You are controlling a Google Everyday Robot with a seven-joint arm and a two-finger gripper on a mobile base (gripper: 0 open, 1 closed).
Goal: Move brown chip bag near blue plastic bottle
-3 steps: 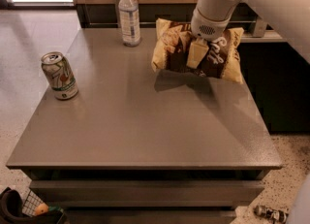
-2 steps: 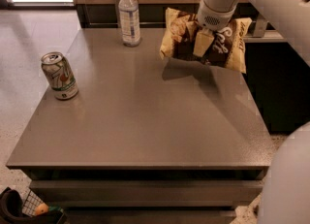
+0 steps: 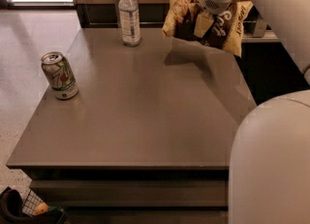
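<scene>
The brown chip bag (image 3: pixel 227 22), dark brown in the middle with pale yellow ends, hangs in the air above the far right part of the grey table (image 3: pixel 145 102). My gripper (image 3: pixel 203 23) is shut on the bag's middle and holds it clear of the tabletop. The blue plastic bottle (image 3: pixel 129 16), clear with a white cap and a bluish-white label, stands upright at the far edge of the table, to the left of the lifted bag. A gap of table surface lies between bottle and bag.
A green-and-white soda can (image 3: pixel 59 76) stands upright near the table's left edge. My white arm (image 3: pixel 271 5) fills the upper right and its elbow (image 3: pixel 271 165) blocks the lower right. A dark counter (image 3: pixel 271 68) runs behind the table on the right.
My gripper has lifted the chip bag off the tabletop and raised it higher. The bottle and the can have not moved.
</scene>
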